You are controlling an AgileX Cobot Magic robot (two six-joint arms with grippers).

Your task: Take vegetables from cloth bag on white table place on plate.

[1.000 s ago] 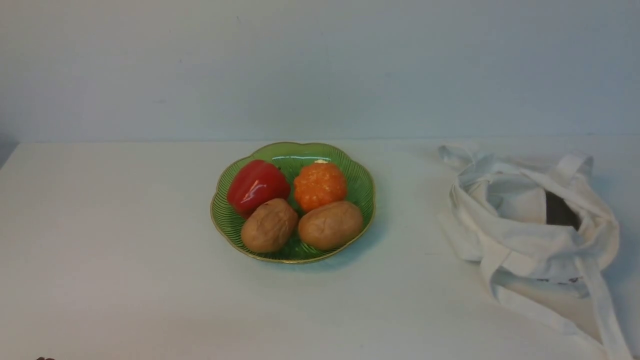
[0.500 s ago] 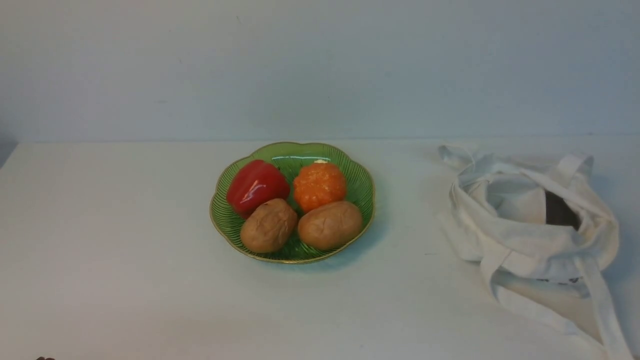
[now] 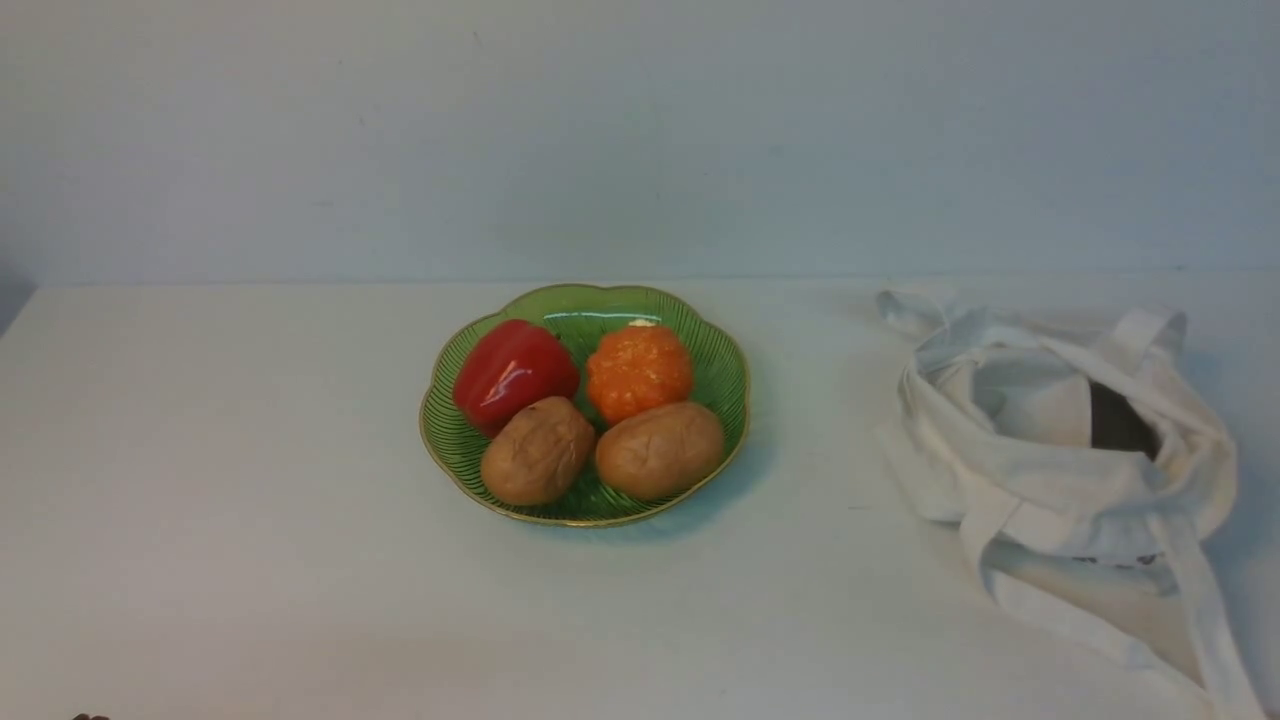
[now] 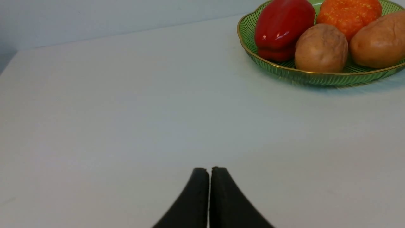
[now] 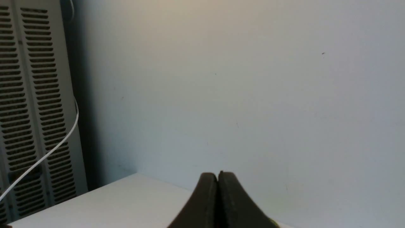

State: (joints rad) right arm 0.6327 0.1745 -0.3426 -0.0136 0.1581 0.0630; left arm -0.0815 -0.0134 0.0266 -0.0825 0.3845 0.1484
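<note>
The table is spanned; the bag is slumped right of the plate. On the plate are set two potatoes, pepper, pumpkin. Left gripper and right gripper are pressed together, empty.

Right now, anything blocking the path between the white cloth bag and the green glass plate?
Nothing visible does. Bare white tabletop separates the white cloth bag from the green scalloped glass plate. The plate already holds a red pepper, an orange pumpkin and two brown potatoes. Neither end effector appears in the front view.
</note>
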